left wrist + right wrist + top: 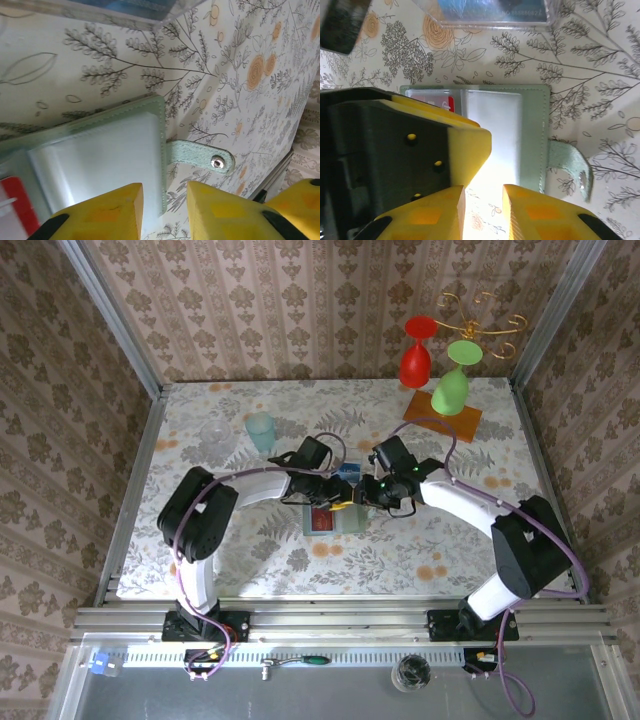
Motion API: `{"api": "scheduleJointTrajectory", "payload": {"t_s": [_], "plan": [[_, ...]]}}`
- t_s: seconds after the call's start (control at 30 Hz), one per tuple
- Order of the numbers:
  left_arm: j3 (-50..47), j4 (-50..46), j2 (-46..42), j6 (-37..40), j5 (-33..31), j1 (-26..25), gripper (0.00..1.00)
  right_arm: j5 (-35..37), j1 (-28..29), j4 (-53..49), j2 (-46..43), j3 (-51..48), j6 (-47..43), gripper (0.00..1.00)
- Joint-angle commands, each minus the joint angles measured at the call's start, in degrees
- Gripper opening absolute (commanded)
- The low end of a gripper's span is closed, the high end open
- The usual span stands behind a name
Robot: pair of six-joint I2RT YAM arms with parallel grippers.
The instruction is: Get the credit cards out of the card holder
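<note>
The grey-green card holder [345, 521] lies open on the table between both arms, and its snap strap [202, 154] points away from the panel. A clear sleeve [100, 155] covers the right panel. A red credit card [15, 207] sits in the other panel, also visible as a red card [445, 103]. My left gripper [165, 212] is open, low over the holder, with the panel's stitched edge between its fingertips. My right gripper [483, 212] is open just beside the holder's near edge, close to the left gripper's yellow finger [467, 142]. Blue and orange-yellow cards are not visible in the holder.
A clear plastic box [347, 472] holding something blue lies just behind the holder. A teal cup [261, 430] and a clear glass [214, 435] stand at the back left. Red and green goblets [432, 368] hang on a stand at the back right.
</note>
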Motion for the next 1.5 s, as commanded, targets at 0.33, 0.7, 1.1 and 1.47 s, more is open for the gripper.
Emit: {"api": "scheduleJointTrajectory", "payload": {"t_s": [0.33,0.7,1.1,1.47], "plan": [[-0.59,-0.78,-2.28,0.10,0.38,0.52,0.31,-2.53,-0.21,1.64,0.62,-1.89,1.75,0.27],[-10.19,0.20,-11.30,1.31,-0.77,4.85,0.30,-3.64,3.78,2.66,7.45,3.27,3.52,0.27],[-19.49,1.57,-17.47,1.04,-1.51,8.91,0.27,-4.86,7.35,3.06,15.26,9.40,4.56,0.27],[-18.77,0.48,-14.03,3.32,-2.43,9.46,0.09,-6.26,7.52,4.74,16.79,9.22,5.60,0.26]]}}
